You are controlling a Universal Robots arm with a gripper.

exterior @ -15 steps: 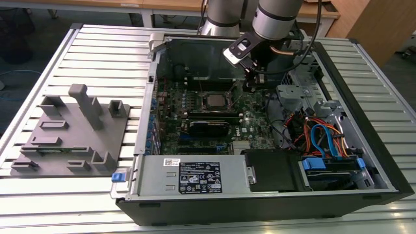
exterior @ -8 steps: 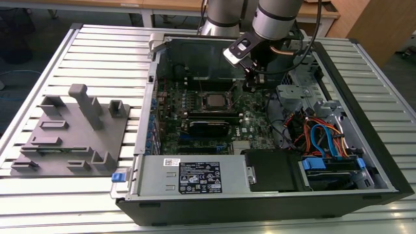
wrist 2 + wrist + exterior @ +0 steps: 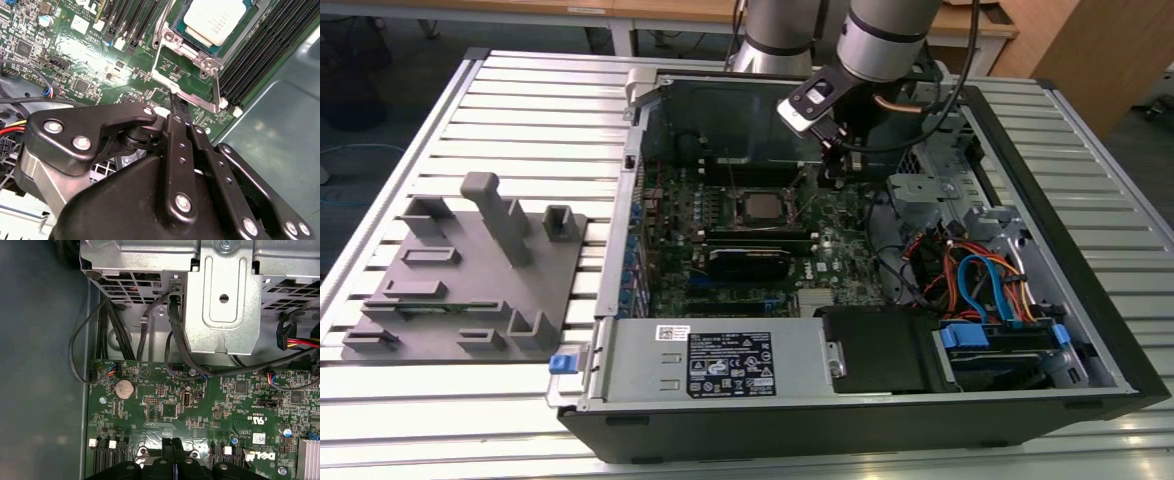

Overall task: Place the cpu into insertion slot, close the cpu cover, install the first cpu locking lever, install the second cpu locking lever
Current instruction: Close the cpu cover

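Note:
The cpu (image 3: 217, 20), a square chip with a silvery top, lies in the insertion slot (image 3: 200, 45) on the green board; the exterior view shows the cpu (image 3: 757, 207) mid-board. The cpu cover (image 3: 197, 97), a thin silver frame, is swung open and stands off the slot toward my gripper. My gripper (image 3: 176, 102) is shut, its black fingertips pressed together and touching the cover's free edge. In the exterior view the gripper (image 3: 833, 180) hangs just to the right of the slot. The closed fingertips (image 3: 172, 442) point down at the board in the first wrist view.
The open computer case (image 3: 1067, 400) lies on a slatted table. A grey power supply box (image 3: 707, 365) sits at the front, and a metal drive cage (image 3: 220, 295) with cables (image 3: 974, 280) sits on the exterior view's right. Black memory slots (image 3: 260, 55) flank the socket. A grey fixture (image 3: 467, 270) stands on the exterior view's left.

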